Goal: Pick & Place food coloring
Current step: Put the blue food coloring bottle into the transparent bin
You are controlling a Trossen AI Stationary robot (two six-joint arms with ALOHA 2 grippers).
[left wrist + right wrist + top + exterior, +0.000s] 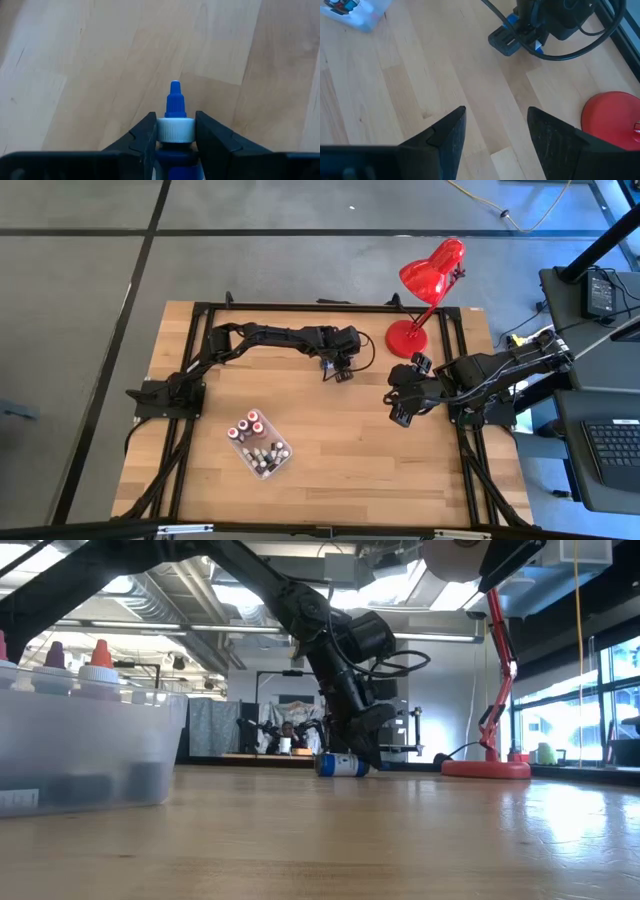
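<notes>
A blue food coloring bottle [175, 102] with a white collar and a blue tip sits between the fingers of my left gripper [175, 137], which is shut on it near the table's middle, toward the far side [338, 372]. In the low view the bottle [343, 765] lies on its side at table level under the gripper [362, 748]. Several more small bottles [256, 442] with red, dark and pale caps stand in a clear plastic tray [283, 461] near the table's front. My right gripper [495, 135] is open and hovers over bare wood to the right [400, 408]. My left gripper pinches the blue bottle between its two fingers at the white collar [175, 131] below the tip. One finger [145, 135] is on each side, and the tip points forward along them. The fingers slant down from above. The bottle lies level, low on the wood.
A red desk lamp stands with its round base [406, 338] at the table's far right edge, close to both grippers; its base [612, 117] also shows in the right wrist view. Bare wood lies between the tray [80, 745] and the grippers. A person sits far behind the table [287, 737].
</notes>
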